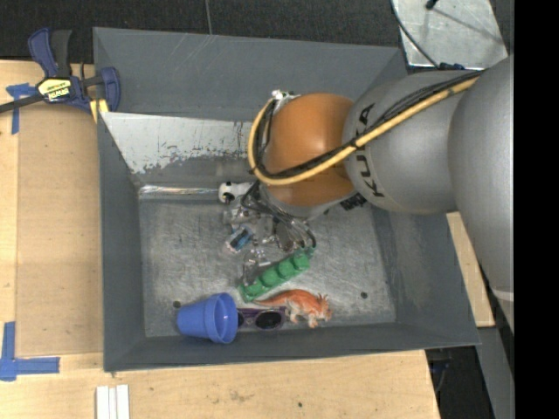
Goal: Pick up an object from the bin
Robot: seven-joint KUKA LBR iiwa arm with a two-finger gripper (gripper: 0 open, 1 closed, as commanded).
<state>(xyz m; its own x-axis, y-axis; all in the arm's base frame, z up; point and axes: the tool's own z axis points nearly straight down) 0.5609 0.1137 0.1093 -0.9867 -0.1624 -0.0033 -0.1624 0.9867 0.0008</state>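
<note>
The grey bin [122, 260] held 4 toys, all near its front wall. There was 1 blue cup [210, 319] lying on its side. 1 small dark thing [267, 319] lay just beside the cup, and 1 orange animal [301, 305] lay next to that. 1 green bumpy toy [281, 271] lay just behind them. My gripper [260, 238] was low in the middle of the bin, right over the left end of the green bumpy toy. I could not tell how wide it was open, or if it held anything. On my arm [410, 155] I could read black letters starting with KU.
</note>
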